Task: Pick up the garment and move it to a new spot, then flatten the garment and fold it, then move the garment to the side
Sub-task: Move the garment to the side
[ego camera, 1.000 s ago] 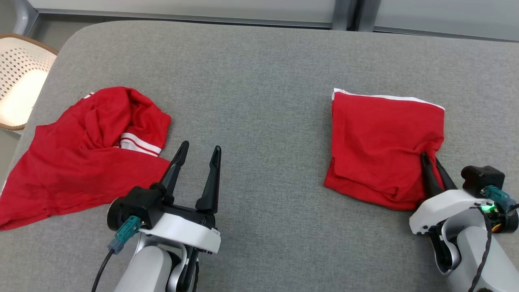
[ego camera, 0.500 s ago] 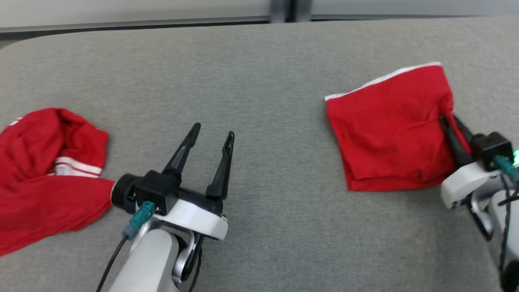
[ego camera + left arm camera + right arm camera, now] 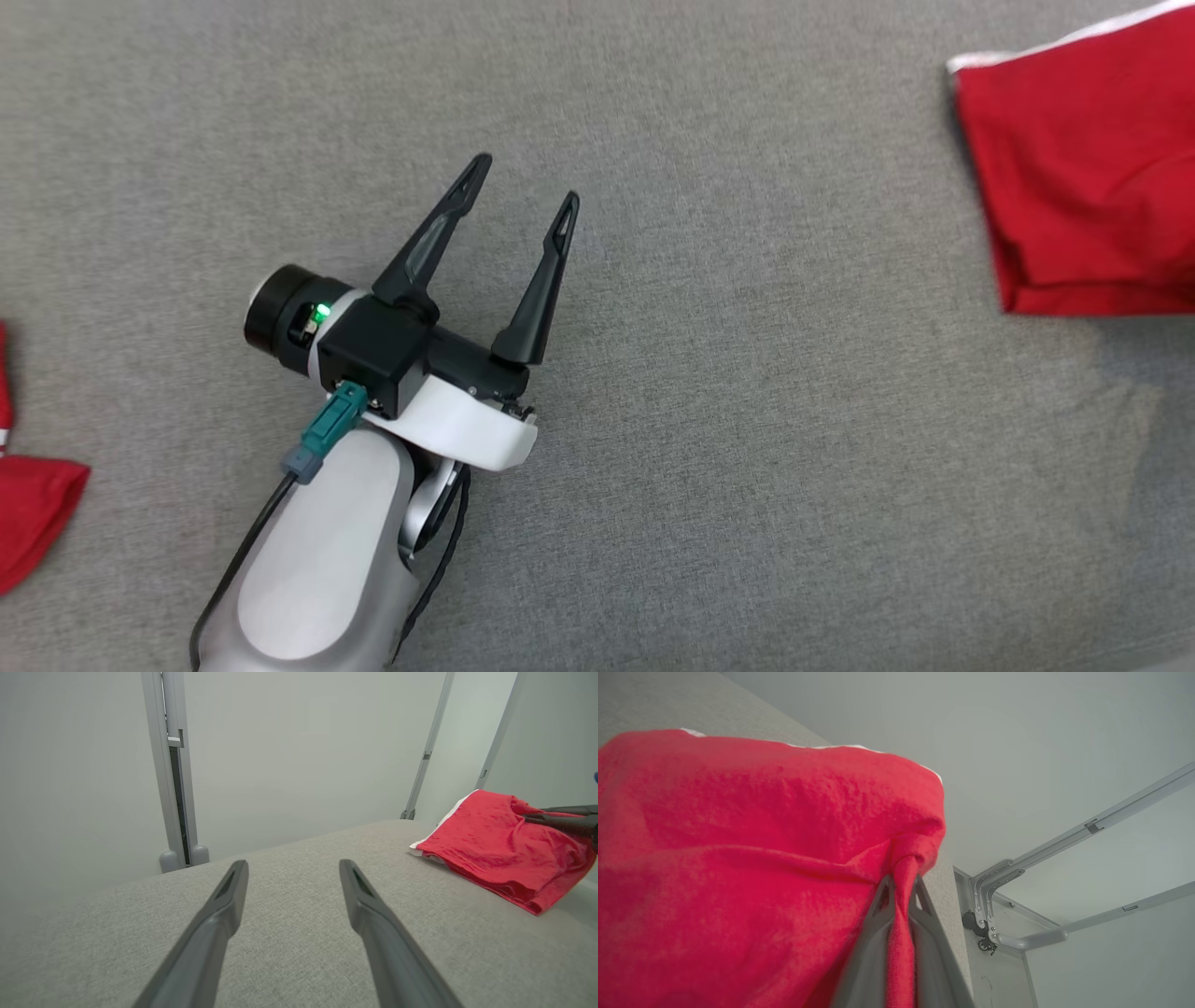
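Note:
The folded red garment (image 3: 1083,177) with a white hem is held up over the grey padded table (image 3: 747,420) at the upper right of the head view. In the right wrist view my right gripper (image 3: 902,882) is shut on a bunched fold at the garment's (image 3: 738,858) near edge, and cloth runs down between the fingers. My left gripper (image 3: 526,182) hovers open and empty over bare table, well left of the garment. The left wrist view has the left gripper (image 3: 293,863) open, the garment (image 3: 490,849) at its right, and the right gripper's dark fingers (image 3: 565,821) pinching it.
A second, crumpled red garment (image 3: 28,504) pokes in at the left edge of the head view. Grey wall panels and a metal post (image 3: 175,788) stand beyond the table's far edge. A metal frame (image 3: 1017,905) sits below the table's right side.
The head camera has swung, so the whole picture has shifted. The right gripper has closed on the folded garment's edge, and the garment has turned and sits farther right of the left gripper.

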Controlling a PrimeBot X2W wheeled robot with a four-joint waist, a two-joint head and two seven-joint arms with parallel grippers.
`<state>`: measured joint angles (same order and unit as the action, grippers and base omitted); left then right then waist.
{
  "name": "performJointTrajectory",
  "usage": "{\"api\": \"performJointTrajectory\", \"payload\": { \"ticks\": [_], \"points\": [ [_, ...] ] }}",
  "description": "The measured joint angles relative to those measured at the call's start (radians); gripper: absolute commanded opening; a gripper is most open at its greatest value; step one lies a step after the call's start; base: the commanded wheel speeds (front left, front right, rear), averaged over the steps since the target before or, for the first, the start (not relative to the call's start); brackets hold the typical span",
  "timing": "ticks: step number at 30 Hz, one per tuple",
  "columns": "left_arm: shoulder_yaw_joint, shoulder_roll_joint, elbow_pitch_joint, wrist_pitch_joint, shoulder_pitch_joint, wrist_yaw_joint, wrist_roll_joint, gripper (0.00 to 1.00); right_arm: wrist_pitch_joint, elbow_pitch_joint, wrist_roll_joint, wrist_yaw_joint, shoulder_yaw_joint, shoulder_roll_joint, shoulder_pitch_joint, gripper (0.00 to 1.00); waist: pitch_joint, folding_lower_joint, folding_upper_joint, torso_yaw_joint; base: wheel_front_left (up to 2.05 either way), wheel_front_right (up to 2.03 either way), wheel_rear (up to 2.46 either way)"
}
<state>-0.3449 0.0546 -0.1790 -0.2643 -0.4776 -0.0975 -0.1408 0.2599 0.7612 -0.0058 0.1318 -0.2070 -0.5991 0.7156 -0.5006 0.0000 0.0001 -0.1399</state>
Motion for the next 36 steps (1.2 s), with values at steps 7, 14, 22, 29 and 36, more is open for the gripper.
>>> {"api": "performJointTrajectory", "payload": {
  "ticks": [7,14,22,29,36],
  "points": [
    [-0.008,0.001,0.026,0.000,-0.044,-0.012,0.009,1.00,0.001,0.026,0.006,0.000,0.096,-0.052,0.033,0.00,-0.084,0.0000,0.0000,-0.015,0.00,0.00,0.00],
    [-0.001,0.003,0.021,0.000,-0.040,-0.016,0.009,1.00,0.001,0.037,-0.016,0.000,0.166,-0.056,0.054,0.93,-0.088,0.0000,0.0000,0.005,0.00,0.00,0.00],
    [0.010,0.001,0.014,0.000,-0.026,-0.017,0.005,1.00,0.003,0.008,-0.029,0.000,0.247,-0.021,0.055,1.00,-0.050,0.0000,0.0000,0.025,0.00,0.00,0.00],
    [0.038,-0.002,0.008,0.000,0.021,-0.006,-0.033,1.00,0.004,-0.226,-0.006,0.000,0.326,0.092,-0.053,1.00,0.034,0.0000,0.0000,0.057,0.00,0.00,0.00],
    [0.077,-0.005,0.003,0.000,0.093,0.015,-0.061,1.00,0.004,-0.379,0.061,0.000,0.324,0.222,-0.204,1.00,0.151,0.0000,0.0000,0.115,0.00,0.00,0.00]
  ]
}}
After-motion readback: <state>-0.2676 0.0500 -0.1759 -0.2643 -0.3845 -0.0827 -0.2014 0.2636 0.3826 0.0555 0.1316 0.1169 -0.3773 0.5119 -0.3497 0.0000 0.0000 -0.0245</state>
